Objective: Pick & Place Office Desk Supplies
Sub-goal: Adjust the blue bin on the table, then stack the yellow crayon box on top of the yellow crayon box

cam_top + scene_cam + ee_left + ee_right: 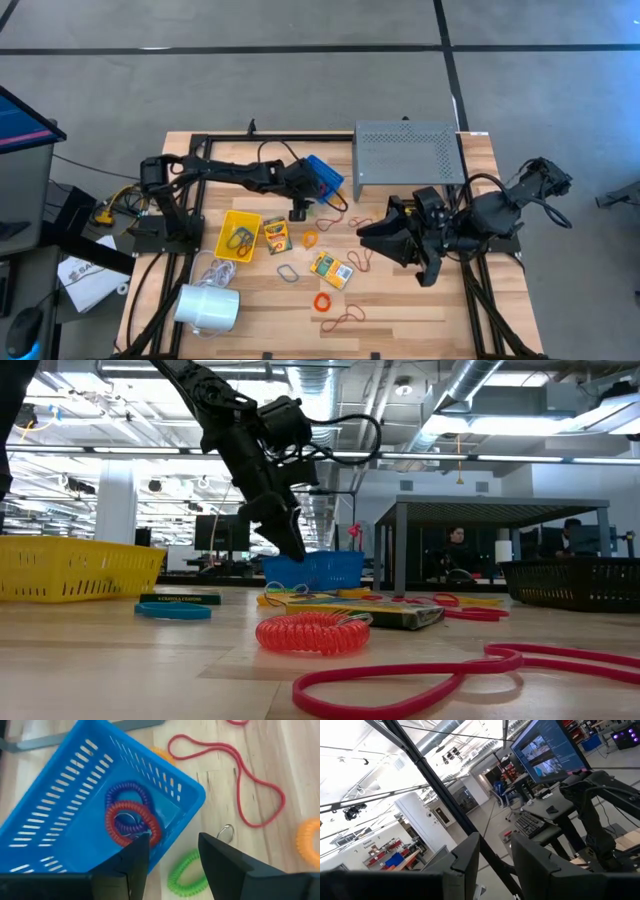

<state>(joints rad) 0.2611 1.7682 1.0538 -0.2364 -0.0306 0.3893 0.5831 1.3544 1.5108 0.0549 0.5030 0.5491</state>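
Hard to make out: the small loops inside the yellow basket (228, 222), and an orange curly band (310, 842) cut off at the edge. Just below the left gripper (172, 845), fingers apart and holding nothing, a green curly band (185, 872) on the wood, close beside the blue basket (60, 805) with a purple curly band (127, 790) and a red curly band (120, 832) inside, and a little metal ring (226, 831) nearby. Near the grey shelf (408, 150), the right gripper (495, 850) tipped up toward the room, fingers apart and empty, with one crayon box (276, 235) beside the yellow basket and another crayon box (331, 269) nearer the right gripper.
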